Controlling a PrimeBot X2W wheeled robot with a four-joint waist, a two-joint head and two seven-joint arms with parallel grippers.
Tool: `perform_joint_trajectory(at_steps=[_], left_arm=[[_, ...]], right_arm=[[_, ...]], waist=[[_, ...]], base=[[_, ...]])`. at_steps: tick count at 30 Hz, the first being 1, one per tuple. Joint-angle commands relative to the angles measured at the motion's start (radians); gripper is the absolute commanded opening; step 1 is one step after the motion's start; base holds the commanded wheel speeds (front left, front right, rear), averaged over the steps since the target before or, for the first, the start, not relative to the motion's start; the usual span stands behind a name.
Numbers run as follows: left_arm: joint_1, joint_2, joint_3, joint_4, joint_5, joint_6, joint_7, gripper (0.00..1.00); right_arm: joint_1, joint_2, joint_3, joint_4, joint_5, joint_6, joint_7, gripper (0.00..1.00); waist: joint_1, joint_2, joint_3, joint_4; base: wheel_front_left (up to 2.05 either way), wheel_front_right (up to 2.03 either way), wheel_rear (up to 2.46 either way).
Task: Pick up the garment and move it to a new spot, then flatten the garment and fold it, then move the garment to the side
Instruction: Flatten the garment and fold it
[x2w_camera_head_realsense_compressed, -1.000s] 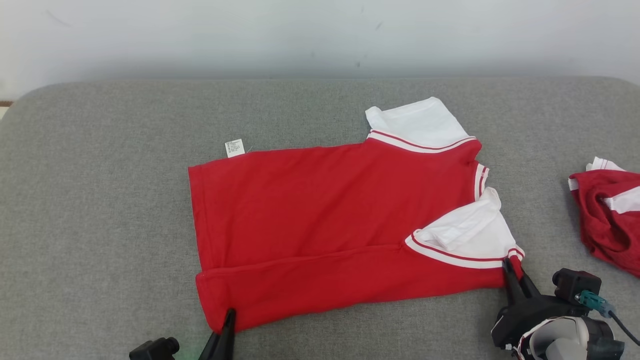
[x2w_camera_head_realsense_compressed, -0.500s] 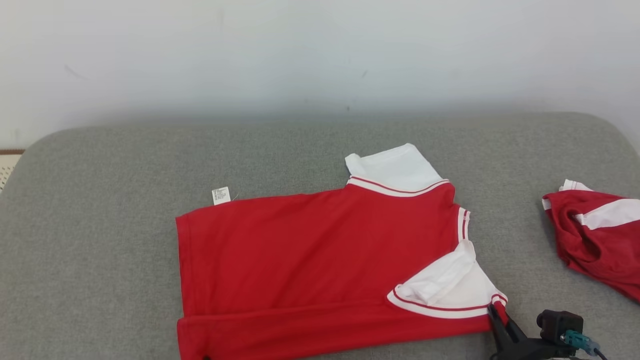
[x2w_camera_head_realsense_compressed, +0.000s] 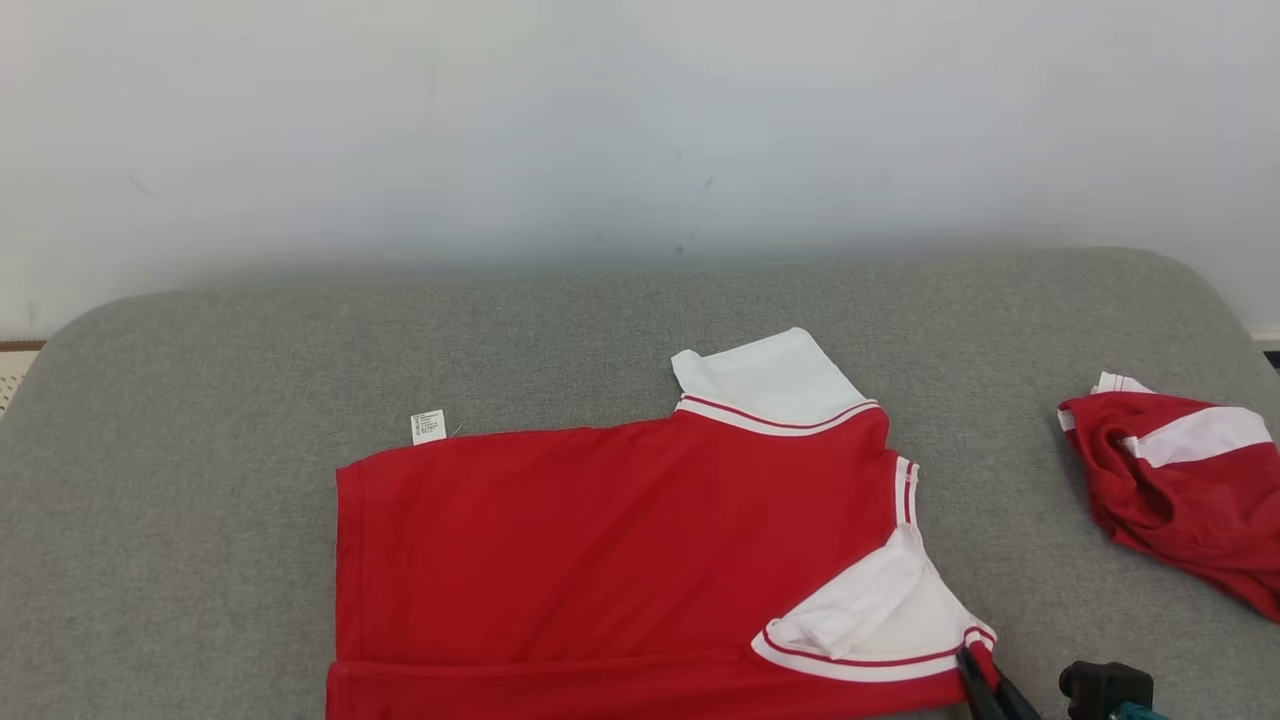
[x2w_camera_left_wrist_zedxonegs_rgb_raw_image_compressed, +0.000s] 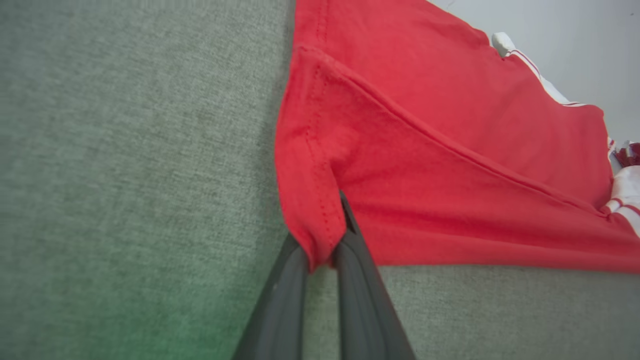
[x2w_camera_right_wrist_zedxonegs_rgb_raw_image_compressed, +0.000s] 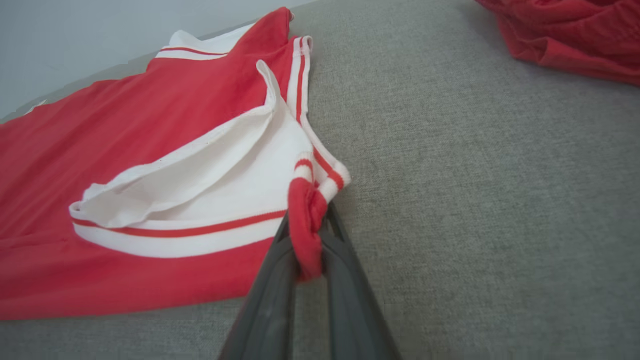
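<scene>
The left gripper is reaching in low over the grey upholstered surface. Its two dark fingers are running close together and pinching the hemmed corner of the red shirt between their tips. The right gripper is lying just as low. Its fingers are nearly closed on a bunched bit of red cloth at the striped cuff of the white sleeve.

In the head view the shirt is lying spread at 6 o'clock on the surface, with its hem toward 9 o'clock and its neck end toward 3 o'clock. The bottom edge of that view is cutting off the shirt's near strip and all of the right arm but the fingertips at 5 o'clock. A small white label is sticking out at the shirt's 11 o'clock, its print too small to read. A crumpled red-and-white garment is sitting well apart at 3 o'clock, partly cut off by the edge of the view.
</scene>
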Motion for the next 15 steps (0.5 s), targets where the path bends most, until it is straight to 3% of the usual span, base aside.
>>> perform_joint_trajectory(at_steps=[1, 14, 15], left_arm=[[-0.004, 0.030, 0.008, 0.013, 0.010, 0.003, 0.001, 0.00], [-0.013, 0.019, 0.018, 0.038, 0.040, 0.003, 0.001, 0.00], [-0.009, 0.013, 0.010, 0.043, 0.041, 0.003, 0.001, 0.00]], right_arm=[[0.016, -0.006, 0.008, -0.010, 0.005, -0.001, -0.001, 0.00], [0.043, 0.012, 0.034, -0.031, 0.015, -0.001, -0.001, 0.00], [0.044, 0.011, 0.032, -0.028, 0.016, -0.001, -0.001, 0.12]], waist=[[0.0001, 0.0000, 0.000, 0.001], [0.0001, 0.0000, 0.008, 0.005], [0.0001, 0.0000, 0.008, 0.006]], base=[[0.00, 0.00, 0.00], [0.00, 0.00, 0.00], [0.00, 0.00, 0.00]])
